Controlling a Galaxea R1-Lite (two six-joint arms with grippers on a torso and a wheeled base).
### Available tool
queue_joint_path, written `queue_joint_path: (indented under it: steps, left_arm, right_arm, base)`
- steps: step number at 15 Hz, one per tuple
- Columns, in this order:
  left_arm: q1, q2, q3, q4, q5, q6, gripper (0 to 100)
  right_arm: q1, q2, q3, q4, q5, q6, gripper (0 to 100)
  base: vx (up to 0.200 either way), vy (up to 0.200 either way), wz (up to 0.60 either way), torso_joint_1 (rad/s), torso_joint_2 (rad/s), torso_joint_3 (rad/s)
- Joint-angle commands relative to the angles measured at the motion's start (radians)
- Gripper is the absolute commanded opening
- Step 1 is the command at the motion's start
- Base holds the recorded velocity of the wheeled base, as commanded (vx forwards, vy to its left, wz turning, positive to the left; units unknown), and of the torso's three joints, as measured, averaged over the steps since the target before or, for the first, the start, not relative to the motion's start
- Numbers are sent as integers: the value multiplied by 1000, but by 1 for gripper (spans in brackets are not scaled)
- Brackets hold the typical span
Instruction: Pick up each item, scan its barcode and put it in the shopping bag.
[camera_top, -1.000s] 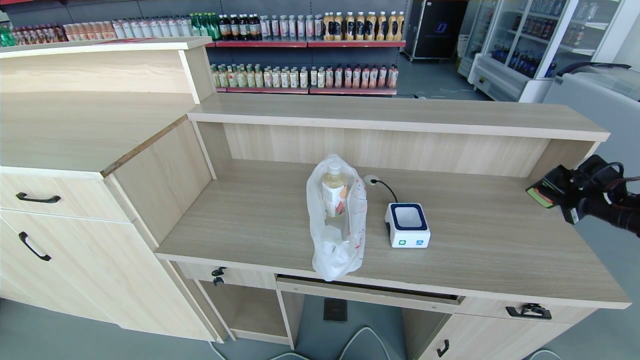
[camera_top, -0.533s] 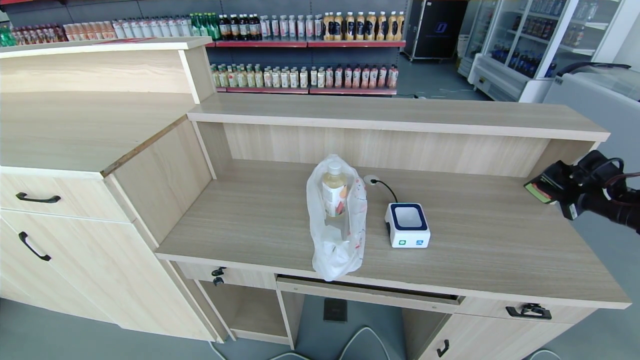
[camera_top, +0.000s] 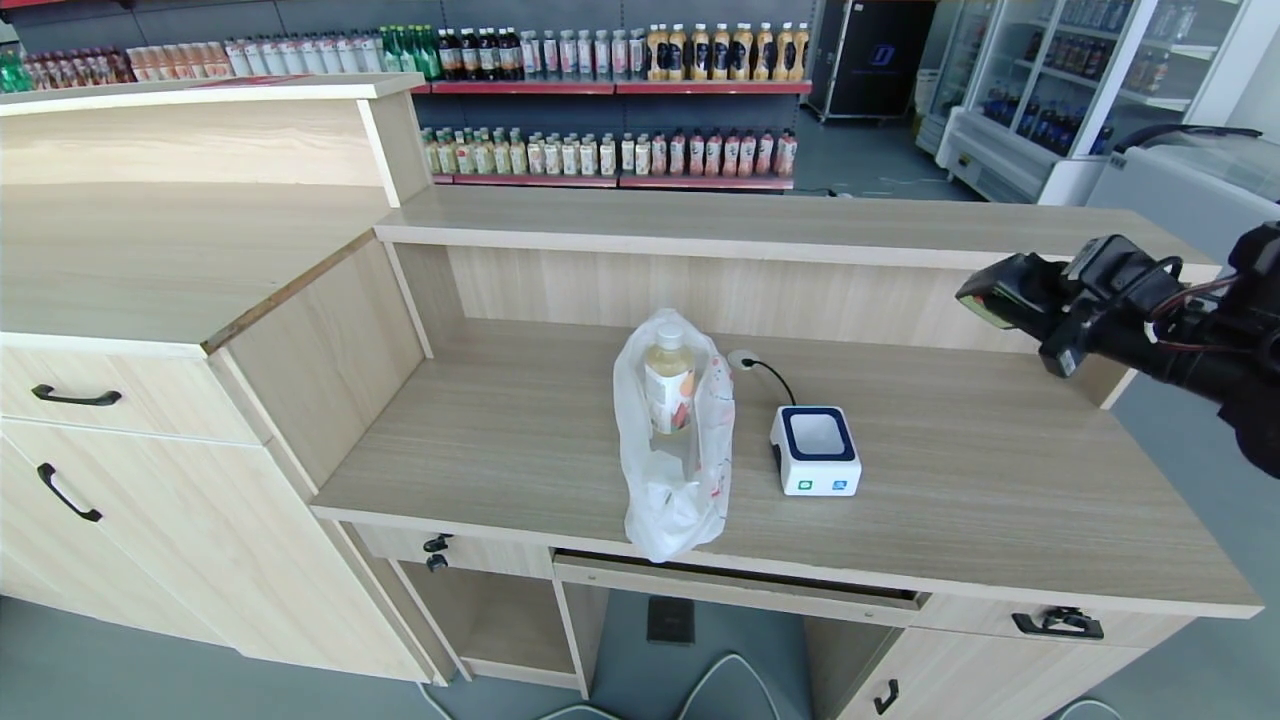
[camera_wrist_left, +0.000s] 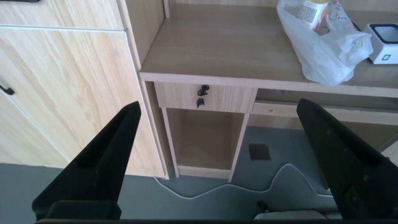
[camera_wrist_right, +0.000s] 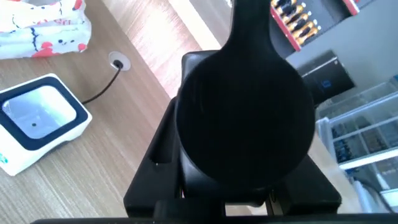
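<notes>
Your right hand (camera_top: 1045, 315) clamps a dark box (camera_top: 1005, 285); the scanner (camera_top: 815, 450) and bag (camera_top: 672, 440) sit on the tabletop (camera_top: 1000, 480) below, to its left. Your left hand (camera_wrist_left: 219, 109) hangs spread, holding nothing.

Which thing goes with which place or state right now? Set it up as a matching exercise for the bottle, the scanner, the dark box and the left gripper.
Things:
1. bottle
2. scanner
3. dark box
4. left gripper

Places or states:
A. on the counter, right of the shopping bag
B. open, raised in front of the counter
C. upright inside the shopping bag
D. held in the right gripper, above the counter's right end

Pairs: 1-C, 2-A, 3-D, 4-B
</notes>
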Motion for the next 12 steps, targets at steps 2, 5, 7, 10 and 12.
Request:
queue_joint_path:
  steps: [2,5,7,10,12]
  left_arm:
    - [0,0,0,0,0,1,100]
    - [0,0,0,0,0,-1,100]
    - [0,0,0,0,0,1,100]
    - [0,0,0,0,0,1,100]
    - [0,0,0,0,0,-1,100]
  right_arm:
    - [88,-95,128,-49,1,-173,0]
    - [105,-92,522,-327,233,-687,0]
    - [262,-95,485,-307,340,-915,0]
    - [395,-99,403,-317,359,-1070,0]
    - [548,-92,321,-388,397,-1178,0]
  base:
    - [0,0,0,0,0,0]
    - [0,0,0,0,0,0]
    - [0,0,0,0,0,0]
    - [0,0,0,0,0,0]
    - [0,0,0,0,0,0]
